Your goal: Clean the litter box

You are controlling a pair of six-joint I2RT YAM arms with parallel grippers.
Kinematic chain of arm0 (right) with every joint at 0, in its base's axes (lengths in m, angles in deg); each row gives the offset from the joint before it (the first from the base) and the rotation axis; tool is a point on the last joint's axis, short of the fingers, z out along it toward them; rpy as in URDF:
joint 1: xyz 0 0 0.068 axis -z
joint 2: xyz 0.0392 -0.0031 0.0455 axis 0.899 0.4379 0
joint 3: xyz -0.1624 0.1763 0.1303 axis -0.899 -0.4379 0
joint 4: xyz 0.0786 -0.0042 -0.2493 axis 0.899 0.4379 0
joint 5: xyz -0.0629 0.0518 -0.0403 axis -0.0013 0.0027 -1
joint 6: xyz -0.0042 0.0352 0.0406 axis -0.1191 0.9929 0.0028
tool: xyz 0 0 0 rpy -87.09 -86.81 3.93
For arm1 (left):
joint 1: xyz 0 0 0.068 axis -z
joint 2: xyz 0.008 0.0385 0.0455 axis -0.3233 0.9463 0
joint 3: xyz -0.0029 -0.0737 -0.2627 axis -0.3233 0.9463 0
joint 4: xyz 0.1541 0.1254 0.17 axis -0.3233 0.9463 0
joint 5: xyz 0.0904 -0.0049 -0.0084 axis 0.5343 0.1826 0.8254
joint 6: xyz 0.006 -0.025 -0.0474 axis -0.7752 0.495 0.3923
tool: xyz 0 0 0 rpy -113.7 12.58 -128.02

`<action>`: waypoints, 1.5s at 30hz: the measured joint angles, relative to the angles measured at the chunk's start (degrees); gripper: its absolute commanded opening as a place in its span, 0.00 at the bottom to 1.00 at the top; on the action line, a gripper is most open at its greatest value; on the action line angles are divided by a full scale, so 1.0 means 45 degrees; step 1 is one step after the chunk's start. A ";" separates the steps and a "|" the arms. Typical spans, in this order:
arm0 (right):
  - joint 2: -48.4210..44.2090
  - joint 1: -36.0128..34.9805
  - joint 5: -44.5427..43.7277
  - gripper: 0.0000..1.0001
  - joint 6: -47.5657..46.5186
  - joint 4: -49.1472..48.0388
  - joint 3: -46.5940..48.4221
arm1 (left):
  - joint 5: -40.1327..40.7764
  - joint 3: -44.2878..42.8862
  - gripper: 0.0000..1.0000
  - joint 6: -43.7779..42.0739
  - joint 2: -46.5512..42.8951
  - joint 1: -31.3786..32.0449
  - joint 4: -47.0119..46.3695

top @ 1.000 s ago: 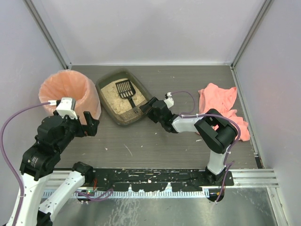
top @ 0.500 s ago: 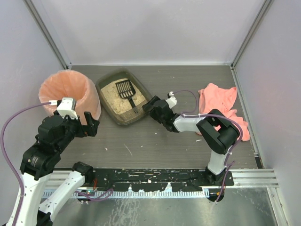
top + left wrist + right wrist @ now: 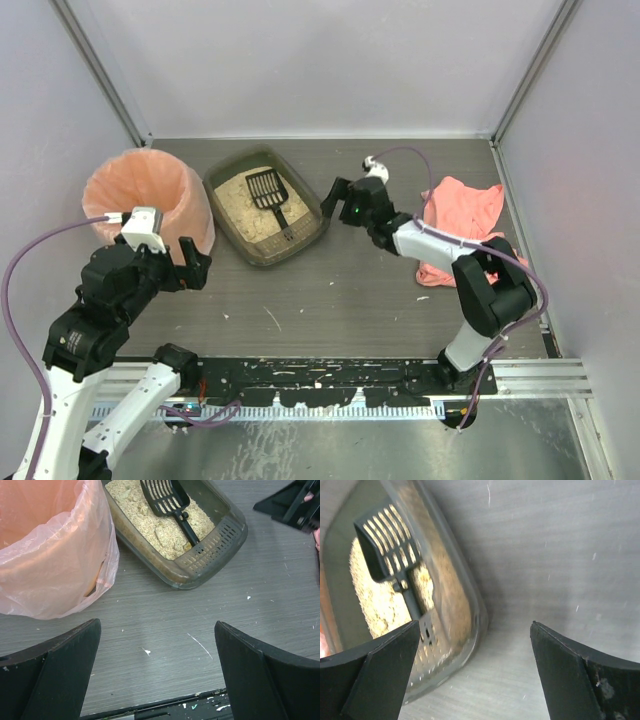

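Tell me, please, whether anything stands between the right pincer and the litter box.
Nothing visible does. The right pincer hangs open close to the right rim of the litter box, with only bare table between them. The scoop lies inside on the litter, and the bagged bin stands on the box's far, left side.

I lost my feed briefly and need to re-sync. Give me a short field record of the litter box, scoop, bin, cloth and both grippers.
litter box: far centre-left, litter inside
scoop: lying in the litter box, handle toward the near end, not held
bin: pink-lined, left of the litter box
cloth: pink, on the right
left gripper: open, empty, near the bin
right gripper: open, empty, just right of the litter box
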 measured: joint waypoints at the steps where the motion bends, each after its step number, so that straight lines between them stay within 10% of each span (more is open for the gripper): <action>1: 0.0073 0.0442 0.0597 0.97 -0.0476 0.0175 0.0364 | 0.0000 0.0000 0.98 0.0000 0.0015 0.0000 0.0005; 20: 0.6013 0.1666 0.7189 0.96 -0.5100 0.3827 0.8374 | 0.0010 -0.0389 0.98 -0.0107 0.0136 0.0000 0.0335; 38: 0.7684 0.2079 0.9360 0.46 -0.4284 0.4357 0.9466 | 0.0000 -0.0389 0.98 -0.0185 0.0136 0.0000 0.0418; 45: 0.6567 0.2225 0.9015 0.26 -0.2948 0.1865 0.6878 | -0.0087 -0.0389 0.98 -0.0189 0.0141 0.0000 0.0413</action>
